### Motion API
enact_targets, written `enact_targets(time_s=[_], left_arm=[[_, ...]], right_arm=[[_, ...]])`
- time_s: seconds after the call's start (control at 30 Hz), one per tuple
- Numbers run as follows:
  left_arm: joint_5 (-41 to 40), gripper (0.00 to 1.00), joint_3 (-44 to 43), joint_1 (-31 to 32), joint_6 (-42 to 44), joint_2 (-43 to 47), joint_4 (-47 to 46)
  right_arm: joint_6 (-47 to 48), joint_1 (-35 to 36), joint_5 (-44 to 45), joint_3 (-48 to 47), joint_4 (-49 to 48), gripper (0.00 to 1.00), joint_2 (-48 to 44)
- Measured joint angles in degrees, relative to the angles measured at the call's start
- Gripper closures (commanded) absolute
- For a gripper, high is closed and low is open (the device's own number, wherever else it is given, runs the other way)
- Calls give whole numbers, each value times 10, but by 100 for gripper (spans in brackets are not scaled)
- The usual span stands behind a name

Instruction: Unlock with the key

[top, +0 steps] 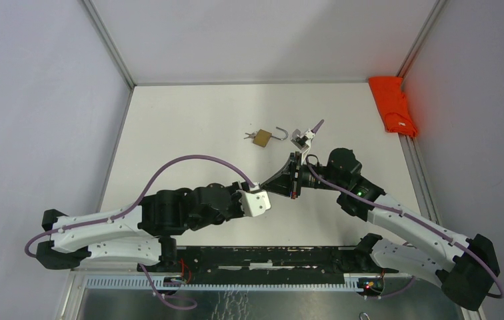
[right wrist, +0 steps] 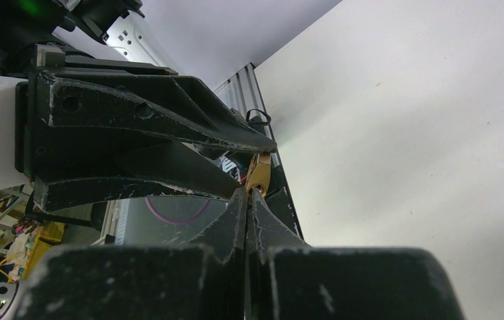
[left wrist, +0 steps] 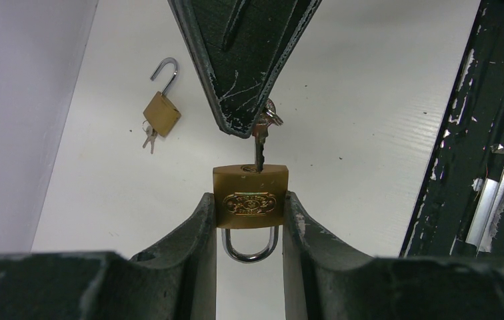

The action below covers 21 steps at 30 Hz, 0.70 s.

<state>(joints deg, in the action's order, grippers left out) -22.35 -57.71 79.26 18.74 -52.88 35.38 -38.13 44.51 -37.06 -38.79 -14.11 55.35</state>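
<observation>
Left gripper point(left wrist: 249, 207) squeezes the padlock point(left wrist: 250, 188) by its flat sides, likely stiff, slick brass; right gripper point(right wrist: 247, 197) pinches the key point(left wrist: 260, 148).

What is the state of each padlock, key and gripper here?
left gripper: shut on held padlock
right gripper: shut on key
held padlock: shackle shut
key: tip in held padlock's keyhole
table padlock: shackle open, keys at its base
orange cloth: crumpled
</observation>
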Motion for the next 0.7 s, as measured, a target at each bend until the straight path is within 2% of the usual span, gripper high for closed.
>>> enact_targets(time_s=[0.7], left_arm=[[7, 98, -6, 0, -1, 1, 7]], right_arm=[[3, 0, 7, -3, 3, 100, 3]])
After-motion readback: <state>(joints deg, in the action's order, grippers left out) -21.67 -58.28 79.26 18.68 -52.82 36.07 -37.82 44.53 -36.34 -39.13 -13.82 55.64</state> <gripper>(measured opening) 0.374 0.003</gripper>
